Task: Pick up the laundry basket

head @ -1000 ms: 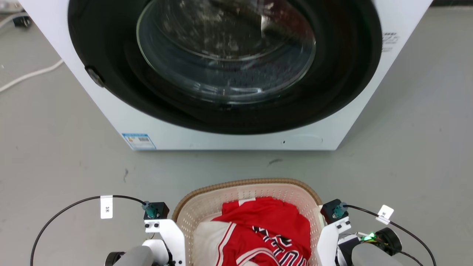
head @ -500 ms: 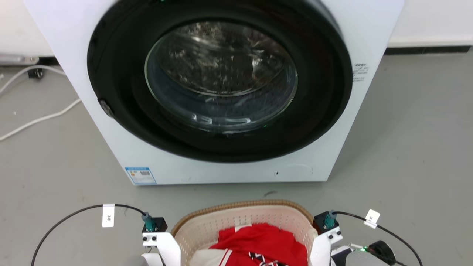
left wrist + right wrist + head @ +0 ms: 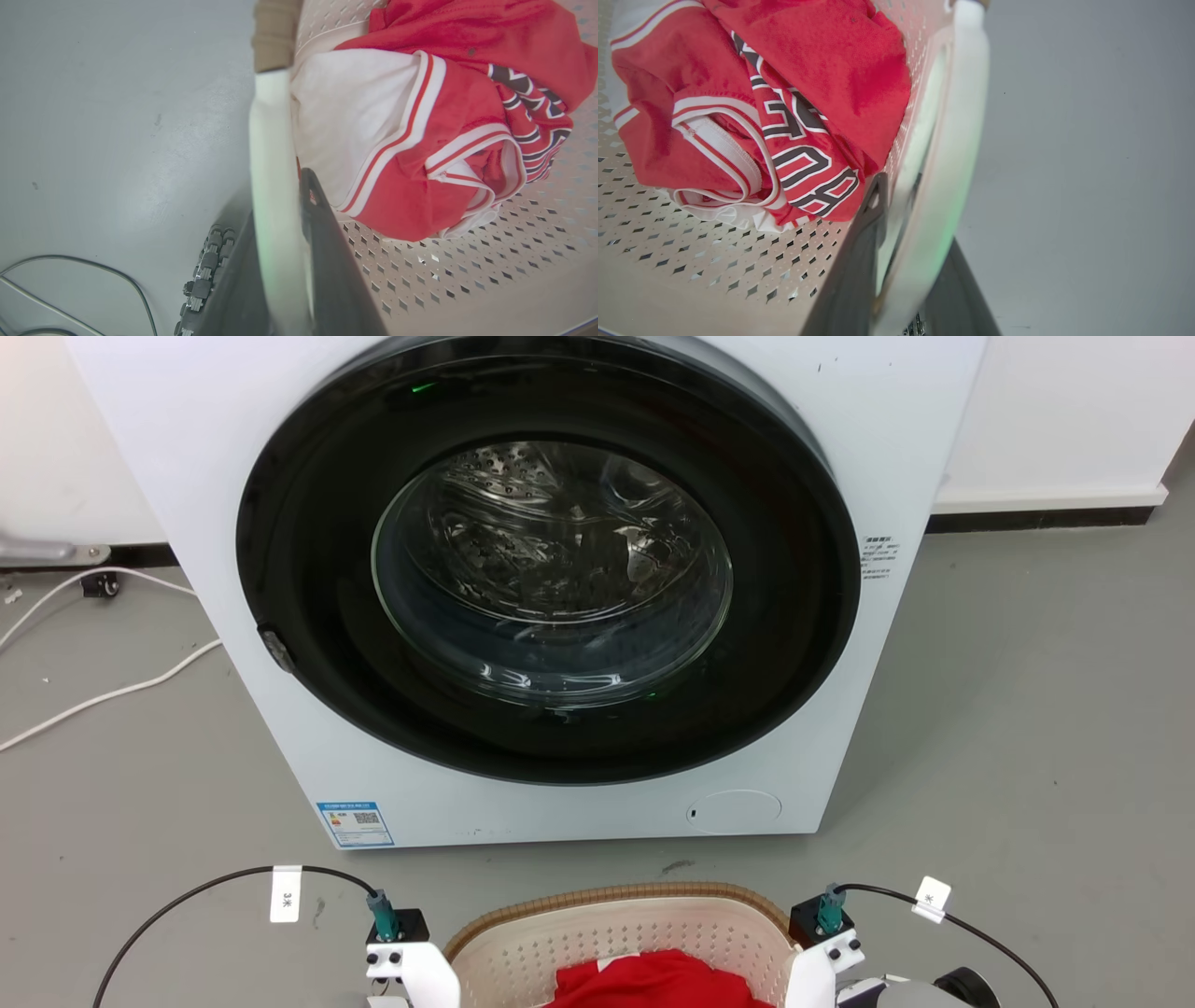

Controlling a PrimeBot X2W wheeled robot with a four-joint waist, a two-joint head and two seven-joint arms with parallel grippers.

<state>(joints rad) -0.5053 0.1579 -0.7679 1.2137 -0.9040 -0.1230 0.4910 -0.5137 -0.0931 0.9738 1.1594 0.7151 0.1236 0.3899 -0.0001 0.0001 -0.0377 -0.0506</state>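
Grey floor (image 3: pixel 117 116); left gripper (image 3: pixel 276 210) astride basket (image 3: pixel 467 280)

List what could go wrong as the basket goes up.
1. The left tool and right tool each pinch just a thin side wall of the basket; it may flex or slip, tipping the load.
2. The jersey lies right beside both tools and could snag.
3. The washer stands close ahead; a forward swing might hit it.
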